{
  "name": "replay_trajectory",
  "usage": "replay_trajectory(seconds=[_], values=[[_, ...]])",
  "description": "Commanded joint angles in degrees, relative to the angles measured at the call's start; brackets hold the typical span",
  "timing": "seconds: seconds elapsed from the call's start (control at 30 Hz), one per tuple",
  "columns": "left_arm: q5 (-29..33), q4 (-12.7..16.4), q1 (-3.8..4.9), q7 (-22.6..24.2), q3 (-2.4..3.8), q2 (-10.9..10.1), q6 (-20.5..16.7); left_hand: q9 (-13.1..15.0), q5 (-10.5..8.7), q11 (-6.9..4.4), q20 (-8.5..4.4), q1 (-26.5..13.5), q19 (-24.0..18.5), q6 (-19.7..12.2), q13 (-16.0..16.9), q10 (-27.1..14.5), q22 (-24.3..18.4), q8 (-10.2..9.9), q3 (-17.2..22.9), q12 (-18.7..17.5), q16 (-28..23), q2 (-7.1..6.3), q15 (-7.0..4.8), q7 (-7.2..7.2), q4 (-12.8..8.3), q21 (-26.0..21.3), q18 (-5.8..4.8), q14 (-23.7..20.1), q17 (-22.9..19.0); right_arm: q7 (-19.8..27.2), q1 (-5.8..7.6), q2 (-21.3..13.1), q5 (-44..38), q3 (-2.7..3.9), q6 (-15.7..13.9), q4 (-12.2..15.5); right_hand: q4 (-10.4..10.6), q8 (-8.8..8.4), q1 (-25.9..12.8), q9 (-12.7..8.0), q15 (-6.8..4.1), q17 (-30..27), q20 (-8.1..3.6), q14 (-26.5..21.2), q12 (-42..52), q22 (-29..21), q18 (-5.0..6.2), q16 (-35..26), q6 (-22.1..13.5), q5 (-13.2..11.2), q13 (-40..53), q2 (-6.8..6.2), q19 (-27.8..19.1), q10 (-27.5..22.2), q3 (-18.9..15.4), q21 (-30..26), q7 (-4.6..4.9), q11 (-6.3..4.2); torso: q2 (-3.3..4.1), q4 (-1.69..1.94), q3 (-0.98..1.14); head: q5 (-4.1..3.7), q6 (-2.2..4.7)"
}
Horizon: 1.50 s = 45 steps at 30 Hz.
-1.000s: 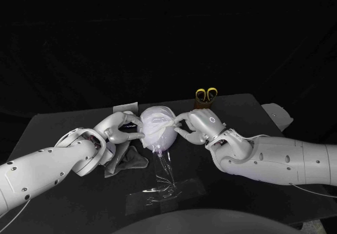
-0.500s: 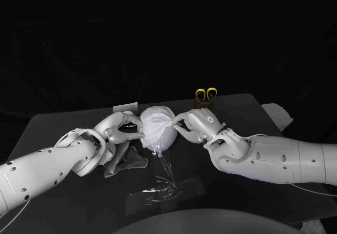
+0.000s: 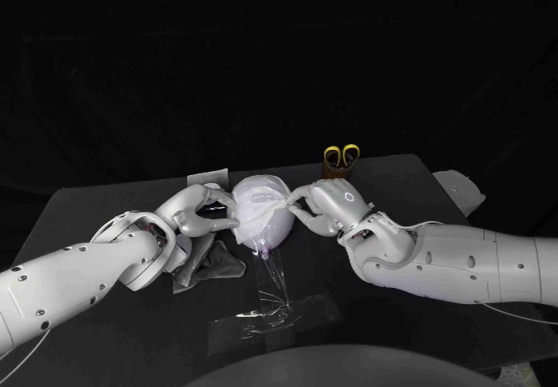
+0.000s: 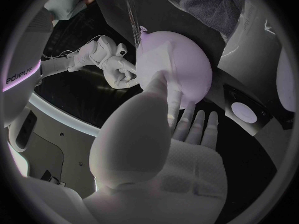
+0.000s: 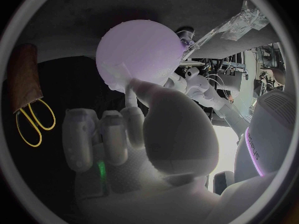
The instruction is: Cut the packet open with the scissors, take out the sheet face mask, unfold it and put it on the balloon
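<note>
Balloon (image 3: 265,230) is lying on the table (image 3: 139,322) between both hands, with the sheet face mask (image 3: 260,193) draping its far end. Right hand (image 3: 328,205) is pinching a strand of the mask at the balloon's side. Left hand (image 3: 200,211) is pressing fingertips against the opposite side, though I cannot tell whether it is grasping anything.
</note>
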Motion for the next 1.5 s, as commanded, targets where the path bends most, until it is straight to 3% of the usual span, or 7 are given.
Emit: replay_trajectory(seconds=[0.03, 0.53, 0.9, 1.1, 1.5], values=[[0.14, 0.14, -0.11, -0.63, -0.09, 0.19, 1.41, -0.05, 0.11, -0.01, 0.19, -0.17, -0.01, -0.27, -0.06, -0.55, -0.09, -0.31, -0.36, -0.19, -0.27, 0.2, -0.09, 1.22, 0.06, -0.09, 1.04, -0.31, -0.08, 0.76, -0.05, -0.46, -1.25, 0.02, -3.15, 0.64, 0.13, 0.62, 0.03, 0.57, -0.49, 15.05, -0.44, 6.06, 0.39, 13.94, -0.8, 0.22, 0.57, 0.06, 10.02, 0.58, 3.98, 2.71, 0.27, 0.39, 0.04, -0.52, -0.01, 0.01, 0.0, -0.02, -0.06], [0.14, -0.05, -0.11, -0.94, -0.09, 0.23, 1.56, -0.06, 0.11, -0.06, 0.19, -0.21, -0.01, -0.36, -0.09, -0.97, -0.09, -0.36, -0.51, -0.23, -0.33, 0.22, -0.09, 1.27, 0.09, -0.09, 1.12, -0.42, -0.09, 0.13, -0.04, -4.04, -1.63, 0.05, -2.94, 4.47, 0.25, 2.11, 0.05, 1.55, -0.77, 15.05, -0.72, 6.06, 1.21, 14.31, -1.08, 0.22, 1.06, 0.06, 10.59, 0.78, 4.64, 3.15, 0.16, 1.49, -0.4, -0.89, -0.05, -0.01, -0.04, -0.02, -0.08], [0.22, -0.33, -0.11, -1.14, -0.09, 0.42, 1.65, -0.07, 0.11, -0.14, 0.2, -0.26, 0.01, -0.49, -0.11, -1.38, -0.09, -0.44, -0.74, -0.27, -0.39, 0.2, -0.12, 1.33, 0.11, -0.08, 1.19, -0.49, -0.1, 0.08, -0.04, -6.34, -1.87, 0.03, -1.04, 6.63, 0.23, 2.55, 0.1, 1.89, -0.84, 15.05, -0.79, 6.06, 1.68, 14.43, -1.17, 0.22, 1.13, 0.06, 10.9, 0.87, 4.84, 3.36, 0.17, 1.83, -0.5, -0.98, 0.0, 0.03, -0.03, -0.08, -0.16], [0.28, -0.48, -0.11, -1.35, -0.09, 0.49, 1.73, -0.08, 0.11, -0.17, 0.21, -0.29, 0.01, -0.57, -0.13, -1.61, -0.1, -0.49, -0.86, -0.28, -0.42, 0.2, -0.15, 1.38, 0.12, -0.08, 1.23, -0.5, -0.1, 0.47, -0.03, -7.22, -2.48, 0.01, 1.6, 7.16, 0.24, 2.64, 0.09, 1.96, -0.85, 15.05, -0.8, 6.06, 1.87, 14.44, -1.18, 0.22, 1.14, 0.05, 11.02, 0.88, 4.86, 3.44, 0.16, 1.87, -0.51, -0.99, 0.0, 0.0, -0.01, 0.05, -0.27], [0.3, -0.67, -0.11, -1.58, -0.09, 0.6, 1.78, -0.09, 0.11, -0.19, 0.21, -0.32, 0.0, -0.64, -0.14, -1.8, -0.1, -0.53, -0.96, -0.29, -0.44, 0.19, -0.17, 1.43, 0.13, -0.08, 1.26, -0.51, -0.1, 1.99, -0.02, -8.74, -4.31, -0.03, 10.44, 8.23, 0.34, 3.09, -0.04, 2.34, -0.86, 15.05, -0.83, 6.06, 2.28, 14.48, -1.21, 0.22, 1.1, 0.05, 11.3, 0.73, 4.91, 3.61, 0.02, 1.97, -0.6, -1.05, -0.03, 0.01, -0.02, 0.02, -0.46]])
